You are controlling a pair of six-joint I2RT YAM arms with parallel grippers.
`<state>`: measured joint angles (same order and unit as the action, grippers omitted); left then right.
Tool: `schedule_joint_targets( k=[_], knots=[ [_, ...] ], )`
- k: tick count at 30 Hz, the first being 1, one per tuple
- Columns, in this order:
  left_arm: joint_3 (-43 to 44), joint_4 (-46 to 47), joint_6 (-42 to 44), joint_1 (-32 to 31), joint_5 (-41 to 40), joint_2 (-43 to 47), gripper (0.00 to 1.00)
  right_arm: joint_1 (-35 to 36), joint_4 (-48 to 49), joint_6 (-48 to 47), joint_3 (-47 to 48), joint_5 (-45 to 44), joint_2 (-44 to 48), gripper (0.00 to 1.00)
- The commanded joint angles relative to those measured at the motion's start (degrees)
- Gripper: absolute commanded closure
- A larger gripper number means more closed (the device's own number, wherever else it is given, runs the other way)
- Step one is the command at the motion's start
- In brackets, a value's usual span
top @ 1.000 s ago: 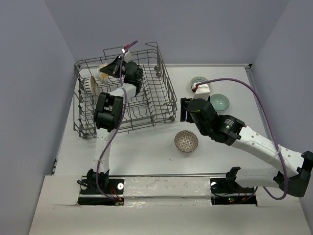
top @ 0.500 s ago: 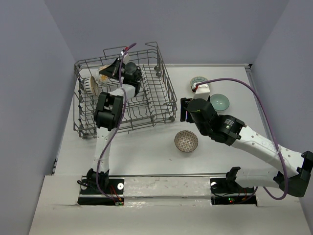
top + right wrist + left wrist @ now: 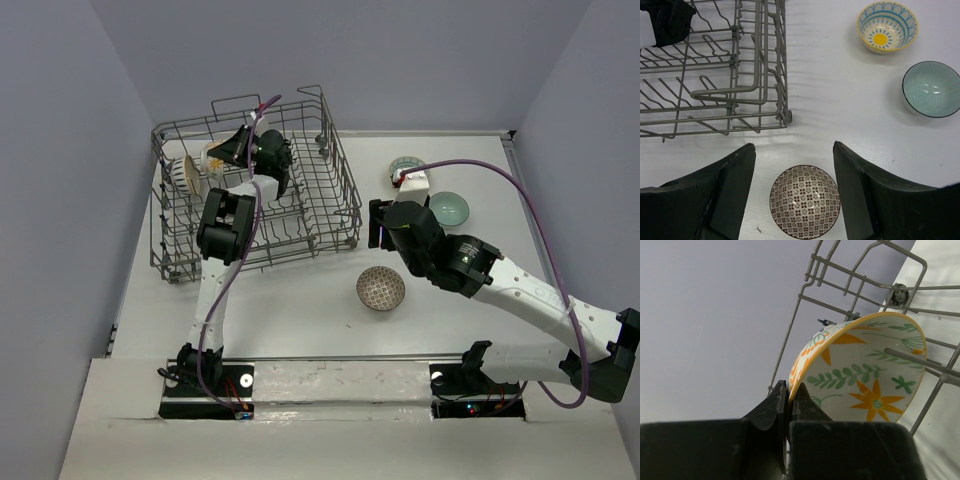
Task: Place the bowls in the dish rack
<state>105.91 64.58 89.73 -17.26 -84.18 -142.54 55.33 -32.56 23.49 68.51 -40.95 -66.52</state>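
Observation:
My left gripper (image 3: pixel 790 390) is shut on the rim of a white bowl with orange flowers (image 3: pixel 865 370), held on edge among the tines at the far left of the dish rack (image 3: pixel 300 215). From above, that gripper (image 3: pixel 240 145) and the flowered bowl (image 3: pixel 217 156) sit beside a cream bowl (image 3: pixel 190 172) standing on edge in the rack. My right gripper (image 3: pixel 792 150) hangs open above the table, with a brown-patterned bowl (image 3: pixel 805 201) lying below and between its fingers, untouched. Seen from above, the brown-patterned bowl (image 3: pixel 381 288) lies in front of the rack's right corner.
A teal bowl (image 3: pixel 931 89) and a white bowl with a yellow centre and blue rim (image 3: pixel 887 26) stand on the table to the right of the rack. The rack's near right corner with its wheel (image 3: pixel 785 116) is close to the brown-patterned bowl.
My left gripper has moved slightly down with the flowered bowl inside the rack. The right arm has not moved.

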Motion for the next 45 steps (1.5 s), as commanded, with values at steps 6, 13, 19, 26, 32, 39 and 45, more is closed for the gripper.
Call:
schedule_joint_targets(
  k=[6,13,19,26,32,39,45],
  knots=[
    [3.1,0.1,-3.3,0.8,1.1,-0.7,0.92,0.3,2.6,-0.6,-0.3,-0.6,-0.1,0.31],
    [2.6,-0.5,-3.8,0.8,1.0,-0.7,0.69,0.3,2.6,-0.7,-0.3,-0.9,0.0,0.31],
    [1.8,-1.3,-4.4,1.0,1.1,0.3,0.53,0.3,2.6,-0.7,-0.2,-0.8,-0.1,0.31],
    [-0.1,-1.6,-4.4,1.0,1.1,2.6,0.32,0.3,2.6,-1.0,0.0,-0.9,-0.1,0.31],
    [-1.8,-2.5,-4.6,1.0,1.2,5.5,0.23,0.3,2.6,-1.1,0.1,-1.1,-0.3,0.31],
    [-3.1,-4.3,-5.6,0.9,1.1,8.4,0.20,0.3,2.6,-1.3,0.6,-1.5,-0.4,0.31],
    [-3.1,-5.8,-6.7,0.1,1.2,12.0,0.20,0.3,2.6,-1.3,0.9,-2.1,-1.1,0.31]
  ],
)
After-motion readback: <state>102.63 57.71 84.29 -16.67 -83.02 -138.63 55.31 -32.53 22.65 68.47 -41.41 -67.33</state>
